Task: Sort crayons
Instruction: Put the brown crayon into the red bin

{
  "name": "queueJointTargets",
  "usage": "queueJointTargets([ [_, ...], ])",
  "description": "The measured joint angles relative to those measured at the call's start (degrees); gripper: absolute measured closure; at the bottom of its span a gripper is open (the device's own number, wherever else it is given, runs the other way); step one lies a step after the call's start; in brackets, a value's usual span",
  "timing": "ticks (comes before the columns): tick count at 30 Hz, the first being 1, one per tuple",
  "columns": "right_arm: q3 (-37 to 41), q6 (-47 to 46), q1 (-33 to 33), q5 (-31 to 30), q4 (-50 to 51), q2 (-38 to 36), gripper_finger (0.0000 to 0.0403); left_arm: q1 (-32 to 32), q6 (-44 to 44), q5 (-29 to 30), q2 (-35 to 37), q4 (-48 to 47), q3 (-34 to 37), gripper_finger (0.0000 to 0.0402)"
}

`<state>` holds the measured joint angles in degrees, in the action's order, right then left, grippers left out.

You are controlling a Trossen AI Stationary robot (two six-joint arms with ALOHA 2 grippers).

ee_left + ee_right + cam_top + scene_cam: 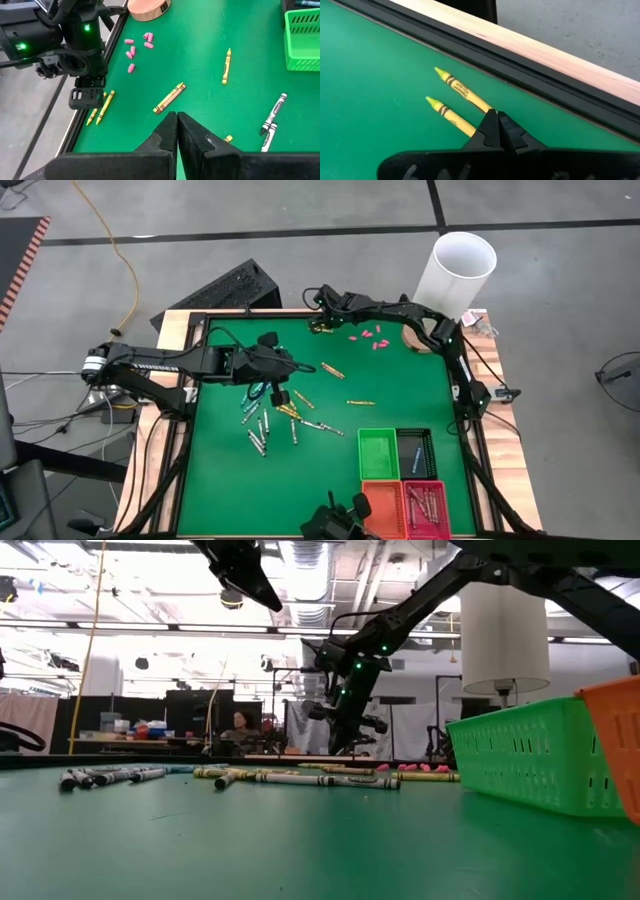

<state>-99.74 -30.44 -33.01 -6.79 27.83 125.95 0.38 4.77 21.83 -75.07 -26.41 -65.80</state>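
Along the table's near edge, toward its right corner, four baskets (379,454) stand in a block: green and black behind, orange and red in front, the red one holding several crayons. Farther in, left of the middle, most of the loose crayons (262,423) lie scattered on the green table (410,395), grey-white ones nearest the left edge, yellow-orange ones spreading toward the centre. Above this scatter hangs the left gripper (177,118), its fingers pressed together with nothing between them. Near the far edge, the right gripper (496,116) sits low over two yellow crayons (454,102) lying side by side just inside the rim; its fingers are likewise closed and empty. Small pink pieces (371,336) lie right of it.
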Motion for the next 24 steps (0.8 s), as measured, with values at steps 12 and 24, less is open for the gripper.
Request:
queueJointTargets([
  [12,0.1,3.1,1.4,4.5,4.1,-1.2,0.0403,0.5,0.6,2.7,0.0,0.0,0.0,0.0401],
  [24,0.0,17.6,6.5,2.7,20.7,-24.6,0.0403,13.9,2.5,-6.2,0.0,12.6,7.9,0.0401],
])
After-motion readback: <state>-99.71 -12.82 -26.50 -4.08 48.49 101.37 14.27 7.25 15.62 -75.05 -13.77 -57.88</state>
